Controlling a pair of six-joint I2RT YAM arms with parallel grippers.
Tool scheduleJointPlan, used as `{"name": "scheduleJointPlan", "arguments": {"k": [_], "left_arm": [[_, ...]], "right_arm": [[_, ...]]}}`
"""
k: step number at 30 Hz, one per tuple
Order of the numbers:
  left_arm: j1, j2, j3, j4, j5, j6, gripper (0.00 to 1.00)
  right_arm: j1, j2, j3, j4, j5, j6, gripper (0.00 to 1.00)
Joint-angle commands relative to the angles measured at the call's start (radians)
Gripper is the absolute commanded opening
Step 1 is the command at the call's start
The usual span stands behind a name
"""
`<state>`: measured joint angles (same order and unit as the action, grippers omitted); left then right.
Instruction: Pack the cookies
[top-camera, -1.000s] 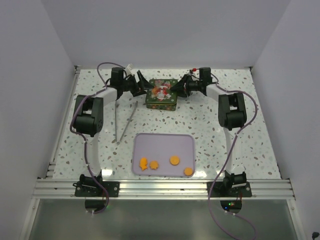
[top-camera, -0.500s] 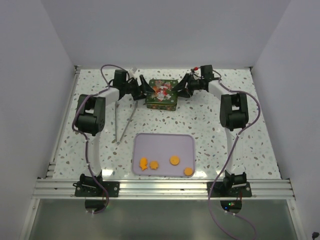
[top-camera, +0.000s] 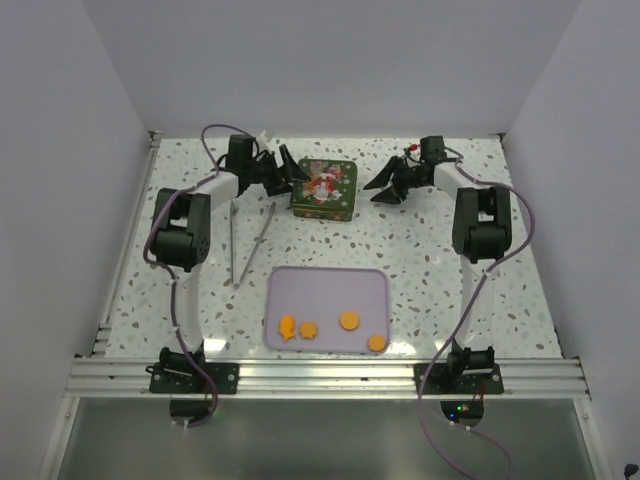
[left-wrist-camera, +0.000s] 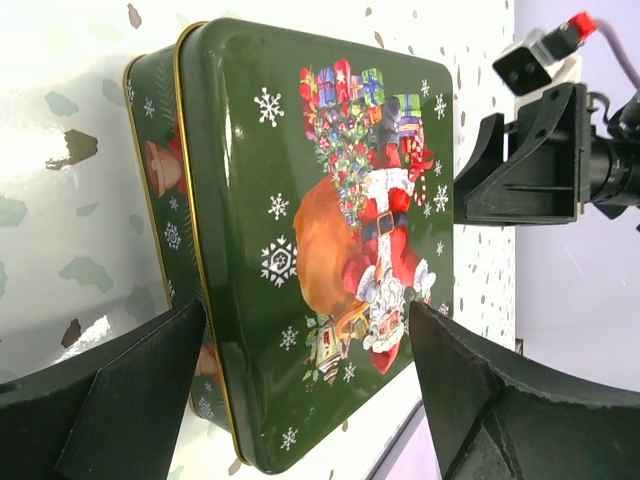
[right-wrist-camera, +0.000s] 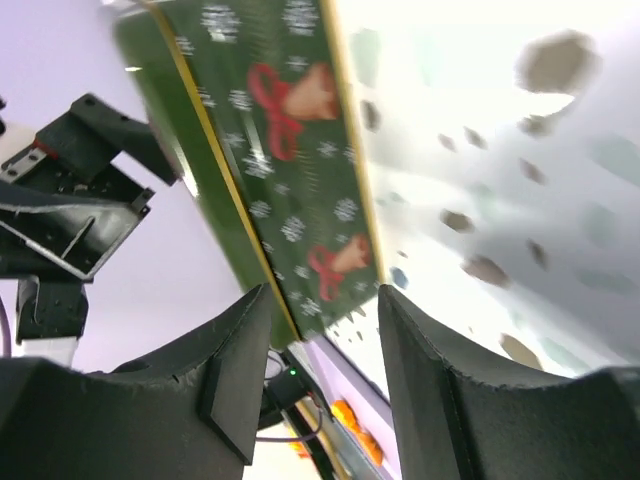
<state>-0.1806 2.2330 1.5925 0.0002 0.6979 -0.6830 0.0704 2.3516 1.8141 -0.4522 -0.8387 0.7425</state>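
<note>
Four orange cookies lie on the lilac tray (top-camera: 328, 280): a fish shape (top-camera: 287, 327), rounds (top-camera: 308, 328) (top-camera: 349, 320) and one by the right rim (top-camera: 376, 342). A closed green Santa tin (top-camera: 322, 188) stands at the back. My left gripper (top-camera: 291, 172) is open at the tin's left edge; in the left wrist view the left gripper (left-wrist-camera: 305, 310) straddles the tin's (left-wrist-camera: 300, 200) near end. My right gripper (top-camera: 385, 188) is open and empty, a gap right of the tin. In the right wrist view the right gripper (right-wrist-camera: 323, 292) faces the tin's side (right-wrist-camera: 270, 130).
Metal tongs (top-camera: 250, 243) lie on the speckled table left of the tray. White walls close in the back and both sides. An aluminium rail (top-camera: 320, 378) with the arm bases runs along the near edge.
My right gripper has drawn back to the right, away from the tin's right side. My left gripper stays at the tin's left edge. The tin and cookies have not moved.
</note>
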Motion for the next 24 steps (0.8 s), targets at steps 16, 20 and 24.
{"name": "scheduleJointPlan", "arguments": {"k": [16,20,24], "left_arm": [[-0.030,0.031,0.132,-0.117,-0.035,0.056,0.87],[-0.039,0.042,0.168,-0.179,-0.064,0.069,0.87],[-0.046,0.047,0.193,-0.218,-0.093,0.082,0.87]], "right_arm": [[0.040,-0.029,-0.157,0.263,0.052,0.198,0.14],[0.058,-0.022,-0.156,0.280,0.046,0.209,0.13],[0.072,-0.012,-0.160,0.290,0.039,0.219,0.12]]}}
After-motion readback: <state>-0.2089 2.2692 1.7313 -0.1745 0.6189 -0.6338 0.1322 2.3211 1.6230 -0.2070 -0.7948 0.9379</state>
